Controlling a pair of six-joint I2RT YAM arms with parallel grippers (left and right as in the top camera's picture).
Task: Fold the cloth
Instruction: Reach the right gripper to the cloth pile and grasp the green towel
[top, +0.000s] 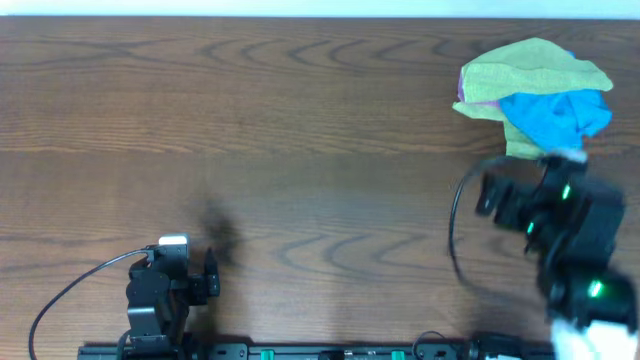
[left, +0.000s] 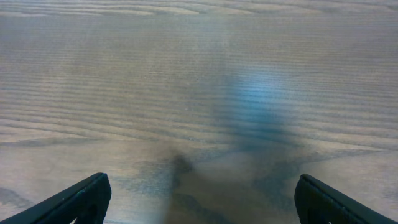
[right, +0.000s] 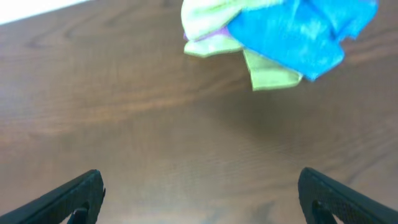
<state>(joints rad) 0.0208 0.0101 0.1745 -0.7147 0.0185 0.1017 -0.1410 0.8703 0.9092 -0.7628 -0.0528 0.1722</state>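
From overhead, the cloth (top: 530, 68) lies crumpled in a heap at the far right of the surface (top: 300, 130). A blue cloth (top: 555, 115) is bunched on its near half, a sliver of purple cloth (top: 461, 100) shows at the heap's left edge, and a yellow-green strip (top: 524, 146) pokes out toward the robot. The right arm (top: 560, 215) sits just on the near side of the heap, while the left arm (top: 165, 290) is well apart from it, low at the left, so the right one is plainly nearer. The heap runs longer from left to right across the surface (the cloth's true edges are hidden in the folds). In the left wrist view, the left hand (left: 199, 208) has its fingers spread wide over bare wood grain and holds nothing; no cloth appears there. In the right wrist view, the right hand (right: 199, 202) is likewise spread wide and empty. The heap lies ahead of it and a little right of centre, with lime-green showing at the pile's upper left and blue covering its right side. The coming reach therefore looks to run forward from the right hand. Since the blue cloth lies on top, the green one probably has to be drawn out by its exposed left part before any fold.
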